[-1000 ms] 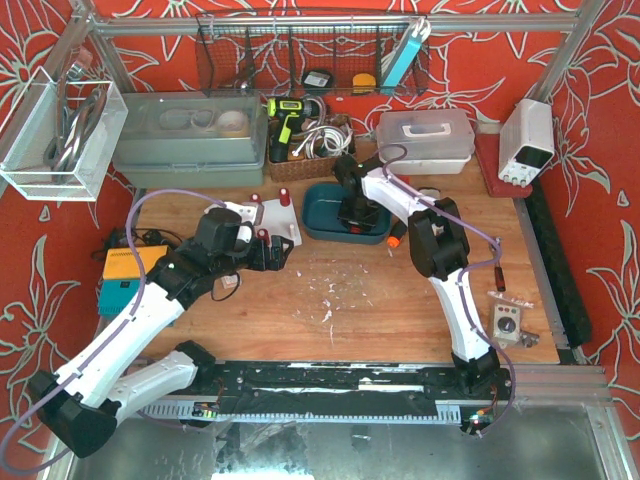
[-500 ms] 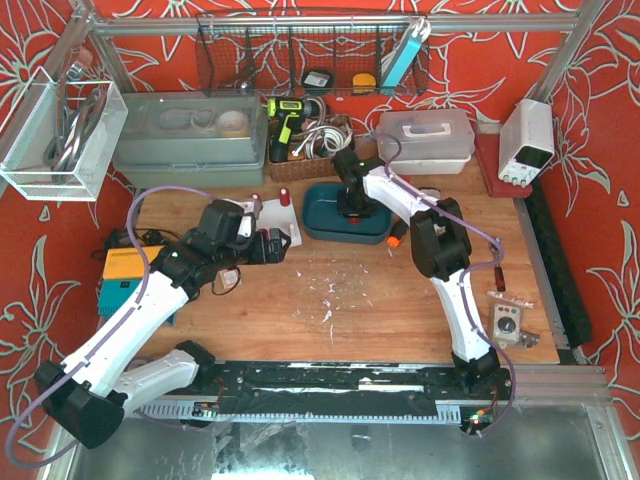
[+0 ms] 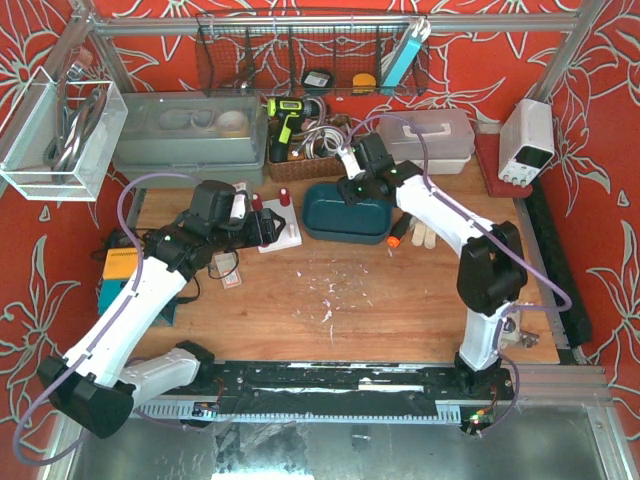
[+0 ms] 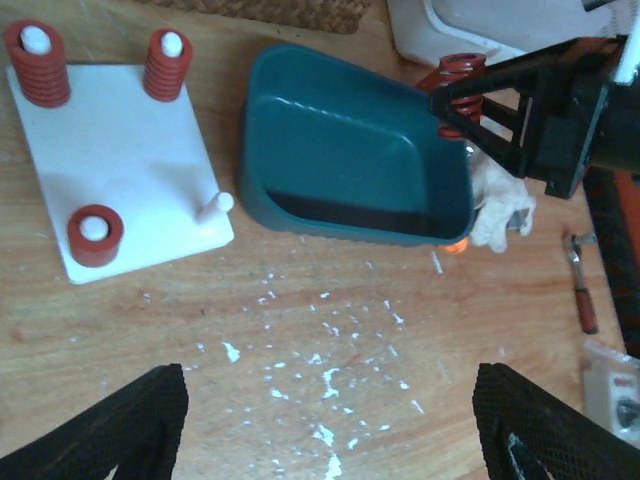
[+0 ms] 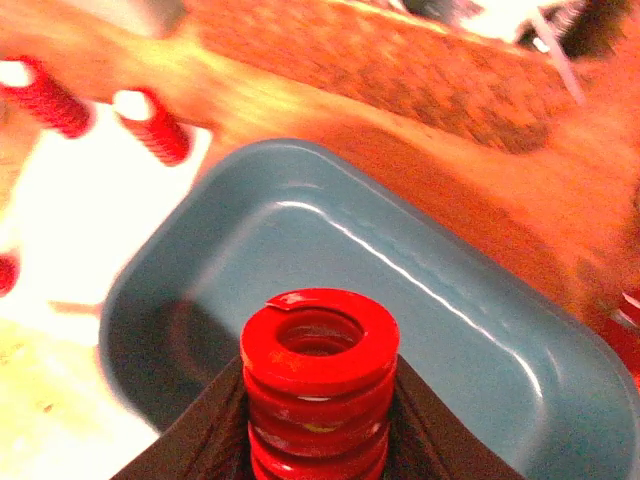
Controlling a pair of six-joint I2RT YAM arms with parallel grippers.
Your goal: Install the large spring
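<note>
My right gripper (image 5: pixel 318 400) is shut on the large spring (image 5: pixel 318 345), a thick red coil held upright above the teal bin (image 5: pixel 480 330). From the left wrist view the same spring (image 4: pixel 458 80) hangs over the bin's far right corner. The white baseplate (image 4: pixel 120 170) lies left of the bin (image 4: pixel 340 150). It carries three red springs on pegs and one bare white peg (image 4: pixel 217 203) at its near right corner. My left gripper (image 4: pixel 330 430) is open above the bare wood, with nothing between its fingers. From above it hovers by the baseplate (image 3: pixel 290 238).
A wicker basket (image 3: pixel 300 160) and clear plastic boxes (image 3: pixel 425 135) stand behind the bin. An orange-handled tool (image 3: pixel 398 232) lies right of the bin. A yellow and teal device (image 3: pixel 122 270) sits at the table's left edge. White flecks (image 4: pixel 330 370) dot the wood.
The right gripper has risen out of the bin with the spring in its grip. The left arm has barely moved, staying by the baseplate, and its jaws have narrowed a little.
</note>
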